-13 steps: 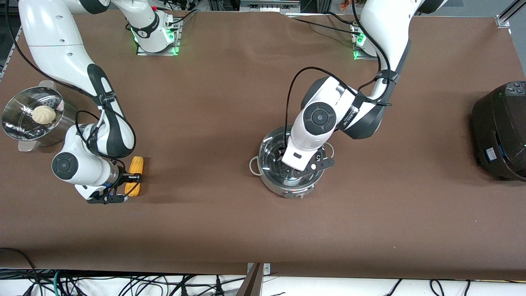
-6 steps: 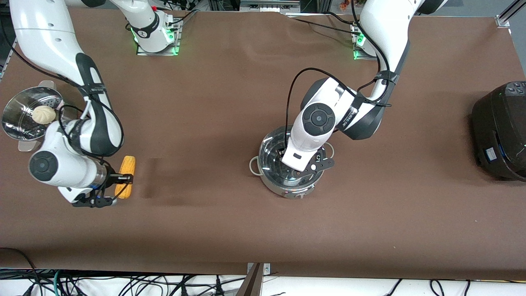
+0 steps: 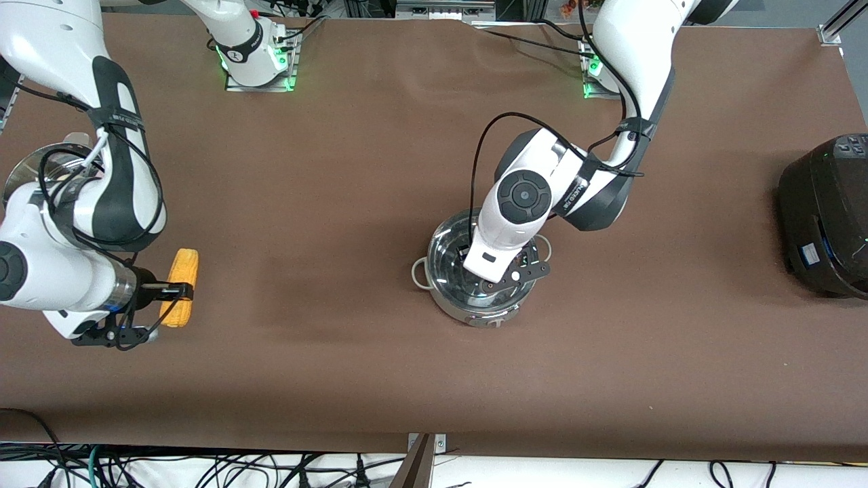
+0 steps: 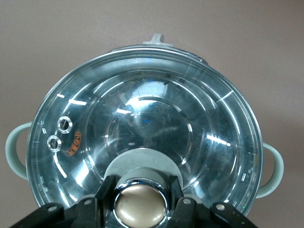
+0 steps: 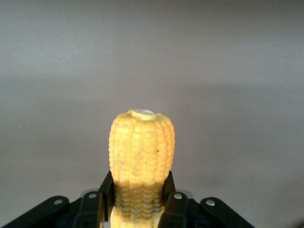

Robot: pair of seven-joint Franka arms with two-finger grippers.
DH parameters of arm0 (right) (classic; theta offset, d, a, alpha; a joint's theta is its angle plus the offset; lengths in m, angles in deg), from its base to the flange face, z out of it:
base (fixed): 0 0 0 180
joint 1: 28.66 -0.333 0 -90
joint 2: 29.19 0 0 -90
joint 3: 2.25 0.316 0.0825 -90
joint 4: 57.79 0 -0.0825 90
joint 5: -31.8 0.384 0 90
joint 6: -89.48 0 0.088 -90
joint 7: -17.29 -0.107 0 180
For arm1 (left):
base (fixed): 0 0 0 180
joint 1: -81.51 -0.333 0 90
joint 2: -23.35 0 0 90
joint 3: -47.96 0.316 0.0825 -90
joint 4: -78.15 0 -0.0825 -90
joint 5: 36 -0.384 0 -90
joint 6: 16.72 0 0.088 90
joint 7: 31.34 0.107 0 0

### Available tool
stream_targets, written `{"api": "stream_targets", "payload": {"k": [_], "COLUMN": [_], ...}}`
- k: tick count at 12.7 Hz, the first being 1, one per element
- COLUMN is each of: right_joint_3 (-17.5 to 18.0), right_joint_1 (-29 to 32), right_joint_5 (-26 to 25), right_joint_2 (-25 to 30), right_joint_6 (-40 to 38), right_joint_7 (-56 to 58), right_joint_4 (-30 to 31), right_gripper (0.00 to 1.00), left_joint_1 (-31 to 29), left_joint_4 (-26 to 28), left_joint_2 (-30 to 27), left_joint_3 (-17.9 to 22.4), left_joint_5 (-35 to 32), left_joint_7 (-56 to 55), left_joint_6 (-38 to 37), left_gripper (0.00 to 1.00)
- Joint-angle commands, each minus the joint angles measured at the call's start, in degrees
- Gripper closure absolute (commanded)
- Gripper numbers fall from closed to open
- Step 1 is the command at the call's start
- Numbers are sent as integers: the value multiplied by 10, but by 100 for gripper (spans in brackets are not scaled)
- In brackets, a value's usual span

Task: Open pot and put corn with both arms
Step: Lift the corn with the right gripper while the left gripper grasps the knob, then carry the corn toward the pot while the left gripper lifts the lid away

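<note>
The steel pot (image 3: 444,301) stands mid-table with its glass lid (image 3: 444,261) on it. My left gripper (image 3: 494,272) is over the pot, mostly hidden under its own wrist. In the left wrist view the lid (image 4: 142,118) fills the frame, the pot's pale handles (image 4: 13,152) show at both sides, and my left gripper (image 4: 141,202) is shut on the tan knob (image 4: 141,206). My right gripper (image 3: 171,293) is shut on the yellow corn (image 3: 182,271) and holds it above the table near the right arm's end. In the right wrist view the corn (image 5: 141,147) stands between the fingers (image 5: 105,190) of the right gripper (image 5: 138,194).
The steel steamer basket (image 3: 30,159) sits at the right arm's end, mostly hidden by that arm. The black rice cooker (image 3: 824,210) stands at the left arm's end. Bare brown table lies between the corn and the pot.
My right gripper has lifted the corn off the table and carried it toward the right arm's end. My left gripper has closed on the lid knob, almost still.
</note>
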Motion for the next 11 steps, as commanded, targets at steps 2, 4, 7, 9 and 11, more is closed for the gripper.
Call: {"api": "stream_targets", "payload": {"k": [2, 4, 7, 9, 11], "right_joint_3": [-1, 3, 6, 23, 61], "right_joint_1": [2, 2, 1, -5, -10], "right_joint_5": [-3, -3, 1, 2, 2], "right_joint_2": [-5, -5, -4, 16, 20], "right_joint_6": [-36, -41, -42, -54, -54], "right_joint_7": [7, 7, 7, 0, -27], "right_joint_4": [-33, -33, -40, -41, -41], "right_gripper": [76, 76, 75, 75, 75], "left_joint_1": [-1, -5, -18, -32, -58], "left_joint_4": [-22, -29, -57, -81, -81], "left_joint_2": [-1, -9, -21, -22, -39], "left_joint_3": [2, 0, -3, -3, -1], "left_joint_5": [-8, -5, -1, 12, 12], "left_joint_7": [-3, -2, -1, 19, 71], "left_joint_6": [-21, -49, -101, -141, -165], "left_gripper": [100, 100, 100, 100, 100]}}
